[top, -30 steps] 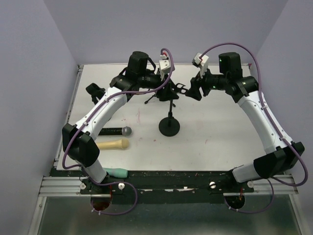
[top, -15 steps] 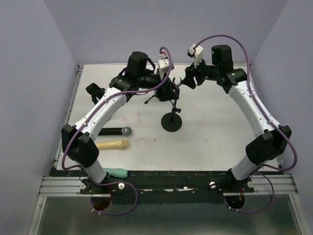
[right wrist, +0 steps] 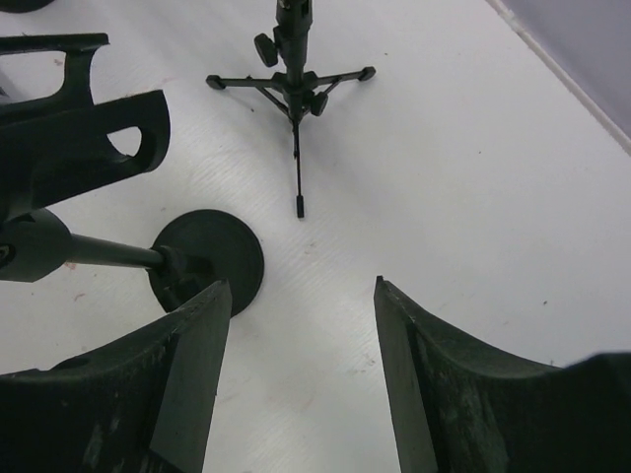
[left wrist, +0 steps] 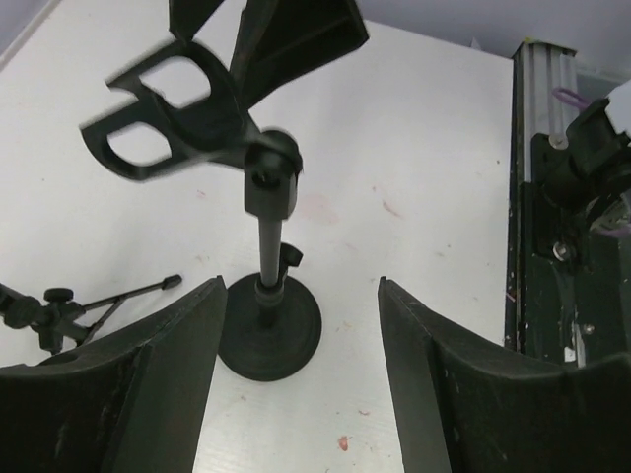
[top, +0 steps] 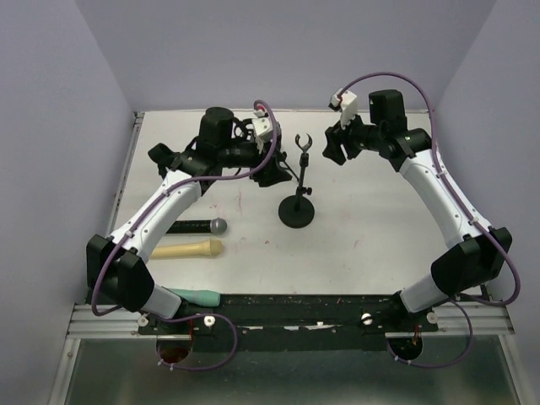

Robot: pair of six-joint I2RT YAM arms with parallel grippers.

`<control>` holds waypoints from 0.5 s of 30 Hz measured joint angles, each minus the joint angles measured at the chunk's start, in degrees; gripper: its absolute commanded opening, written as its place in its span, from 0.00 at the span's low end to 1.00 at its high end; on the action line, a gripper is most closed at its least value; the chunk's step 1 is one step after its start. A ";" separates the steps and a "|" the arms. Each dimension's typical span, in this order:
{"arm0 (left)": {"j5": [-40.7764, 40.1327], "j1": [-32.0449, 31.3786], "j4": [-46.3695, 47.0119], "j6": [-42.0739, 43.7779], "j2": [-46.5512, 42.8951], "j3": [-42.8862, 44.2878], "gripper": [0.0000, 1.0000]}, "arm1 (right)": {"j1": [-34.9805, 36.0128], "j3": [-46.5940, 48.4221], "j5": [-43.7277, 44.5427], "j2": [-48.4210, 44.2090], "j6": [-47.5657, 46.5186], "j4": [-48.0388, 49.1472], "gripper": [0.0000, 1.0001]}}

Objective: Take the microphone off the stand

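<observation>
The black microphone stand [top: 297,209] is upright on its round base at the table's middle, and its clip [top: 303,144] is empty. It also shows in the left wrist view [left wrist: 268,246] and the right wrist view [right wrist: 205,259]. A black microphone with a silver head [top: 201,226] lies flat on the table to the left of the stand. My left gripper [top: 272,173] [left wrist: 301,286] is open and empty, just left of the stand's pole. My right gripper [top: 334,153] [right wrist: 301,282] is open and empty, to the right of the clip.
A cream microphone [top: 191,249] lies in front of the black one, and a green one [top: 199,297] lies at the near edge. A small black tripod stand [right wrist: 292,81] [left wrist: 61,307] stands behind the main stand. The table's back edge is near both grippers.
My left arm has drawn back to the left, away from the stand's top. My right gripper came in close to the clip, then backed off to the right. The clip now stands free.
</observation>
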 measured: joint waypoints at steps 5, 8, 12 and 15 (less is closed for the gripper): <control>0.09 -0.24 15.39 -3.34 -0.48 -12.09 0.70 | -1.11 -10.19 -1.92 -4.79 4.66 4.07 0.77; 0.09 -0.35 22.32 -6.23 3.58 -11.52 0.70 | -2.82 -17.79 -5.11 -9.55 7.50 6.14 0.79; 0.35 -0.55 29.44 -10.10 6.56 -10.69 0.65 | -5.88 -19.52 -10.10 -12.55 10.69 6.86 0.78; 1.27 -1.03 32.72 -12.26 7.96 -9.29 0.54 | -8.52 -18.58 -14.43 -11.80 12.76 6.67 0.77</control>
